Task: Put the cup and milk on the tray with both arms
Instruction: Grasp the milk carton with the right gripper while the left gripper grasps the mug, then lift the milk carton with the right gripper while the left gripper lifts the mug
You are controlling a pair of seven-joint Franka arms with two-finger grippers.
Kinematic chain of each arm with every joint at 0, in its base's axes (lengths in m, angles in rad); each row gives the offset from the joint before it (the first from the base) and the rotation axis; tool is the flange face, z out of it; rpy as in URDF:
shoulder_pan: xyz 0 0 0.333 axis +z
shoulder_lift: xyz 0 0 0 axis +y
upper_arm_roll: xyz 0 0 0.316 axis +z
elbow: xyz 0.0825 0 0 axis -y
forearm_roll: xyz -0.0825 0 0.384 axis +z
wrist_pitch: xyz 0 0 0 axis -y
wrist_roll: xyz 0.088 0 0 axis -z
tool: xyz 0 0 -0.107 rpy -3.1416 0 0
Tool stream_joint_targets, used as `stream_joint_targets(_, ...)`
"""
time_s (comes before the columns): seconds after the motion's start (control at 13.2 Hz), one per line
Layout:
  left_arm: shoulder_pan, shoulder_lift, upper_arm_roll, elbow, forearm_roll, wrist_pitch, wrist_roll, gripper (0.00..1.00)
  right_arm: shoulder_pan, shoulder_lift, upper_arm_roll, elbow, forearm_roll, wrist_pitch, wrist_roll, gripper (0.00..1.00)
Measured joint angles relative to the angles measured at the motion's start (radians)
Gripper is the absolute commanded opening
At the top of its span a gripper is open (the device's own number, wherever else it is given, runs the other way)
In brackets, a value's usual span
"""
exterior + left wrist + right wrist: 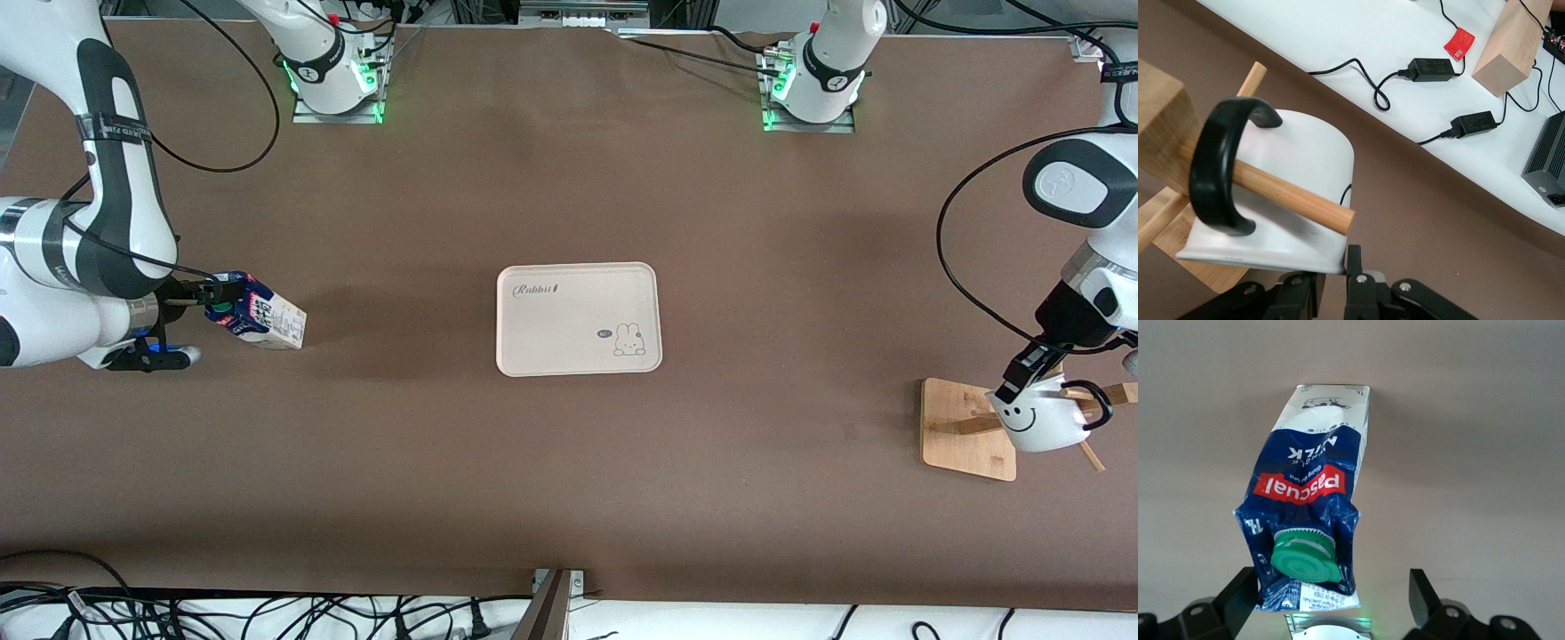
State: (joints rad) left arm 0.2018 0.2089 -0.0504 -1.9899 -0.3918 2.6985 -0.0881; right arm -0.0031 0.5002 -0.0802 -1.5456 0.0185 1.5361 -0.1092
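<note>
Front view: the tray (578,318) lies mid-table; the milk (258,320) stands upright near the right arm's end with the right gripper (213,292) at its top, and the cup (1040,420) hangs on a wooden stand (965,428) at the left arm's end, the left gripper (1022,373) at its rim. Left wrist view: the left gripper's fingers (1355,270) appear to pinch the cup's rim, its handle on a peg (1295,197). Right wrist view: the right gripper's fingers (1421,590) stand spread, either side of the carton's capped end, apparently not gripping.

Brown tabletop (569,178) carries three things. Cream tray (578,318) lies flat at mid-table. Milk (258,318) stands upright, well apart from the tray toward the right arm's end. Wooden stand (965,427) sits well apart from the tray toward the left arm's end, slightly nearer the front camera.
</note>
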Motion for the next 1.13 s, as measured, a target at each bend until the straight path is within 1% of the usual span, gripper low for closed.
stream_joint_targets(0.23, 0.000, 0.000, -0.002, 0.002, 0.000, 0.000, 0.000, 0.14, 0.000, 0.010, 0.000, 0.000, 0.000, 0.015, 0.000, 1.00)
stream_joint_targets(0.3, 0.000, 0.000, -0.004, 0.003, 0.000, 0.000, 0.001, 0.11, 0.000, 0.012, 0.000, 0.000, 0.000, 0.021, 0.000, 1.00)
stream_joint_targets(0.38, -0.001, 0.000, -0.006, 0.005, 0.000, 0.000, 0.001, 0.05, 0.000, 0.015, 0.000, 0.000, 0.000, 0.024, 0.000, 1.00)
stream_joint_targets(0.45, -0.002, -0.002, -0.008, 0.007, 0.000, 0.000, 0.001, 0.02, 0.001, 0.017, 0.000, 0.000, 0.000, 0.027, 0.000, 1.00)
stream_joint_targets(0.75, -0.003, -0.010, -0.014, 0.007, 0.000, -0.009, 0.001, 0.01, 0.003, 0.019, 0.003, 0.000, 0.000, 0.028, 0.000, 1.00)
stream_joint_targets(0.91, -0.003, -0.010, -0.016, 0.007, 0.000, -0.009, 0.001, 0.01, 0.004, 0.019, 0.005, 0.000, 0.001, 0.028, 0.000, 0.81)
stream_joint_targets(1.06, -0.003, -0.013, -0.016, 0.008, 0.000, -0.015, 0.001, 0.01, 0.004, 0.021, 0.005, 0.000, 0.001, 0.028, 0.000, 0.55)
stream_joint_targets(1.13, -0.003, -0.016, -0.018, 0.008, 0.000, -0.022, 0.001, 0.01, 0.004, 0.023, 0.006, 0.000, 0.002, 0.028, 0.000, 0.40)
